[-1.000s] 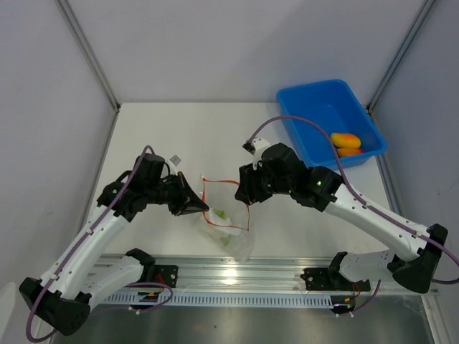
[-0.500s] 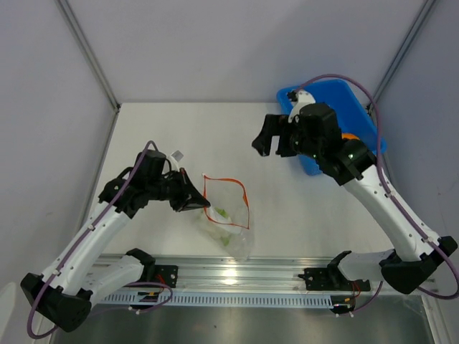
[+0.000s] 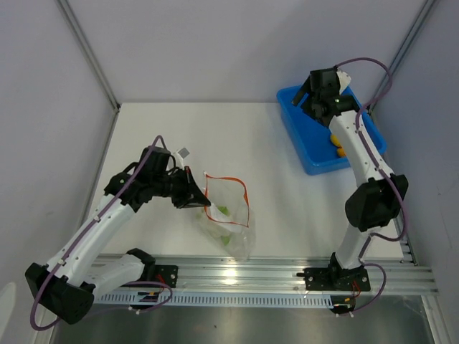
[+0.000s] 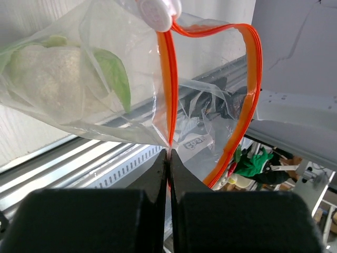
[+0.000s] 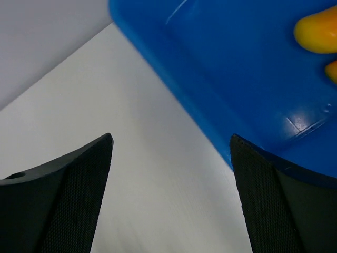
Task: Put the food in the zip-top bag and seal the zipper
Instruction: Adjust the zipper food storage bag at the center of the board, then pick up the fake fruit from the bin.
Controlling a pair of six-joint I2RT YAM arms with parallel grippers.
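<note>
Grips the clear crinkly zip-top bag (image 3: 231,218) (image 4: 105,68) with the left end effector (image 3: 205,203) (image 4: 168,158), clenched on the thin orange-red zipper strip (image 3: 228,183) (image 4: 167,79) at the bag's left edge. Shows the bag's mouth wide open, with the white-and-green cauliflower toy (image 3: 222,213) (image 4: 52,79) inside the bag. Holds the right end effector (image 3: 308,93) (image 5: 171,195) released, fingers spread wide, far to the right of the bag and beyond it, over the edge of the blue plastic bin (image 3: 301,143) (image 5: 237,63). Has the yellow toy food (image 3: 335,139) (image 5: 316,31) and the orange toy food (image 3: 342,151) (image 5: 333,71) lying in that bin, well apart from the bag, on the white surface (image 3: 215,136).
</note>
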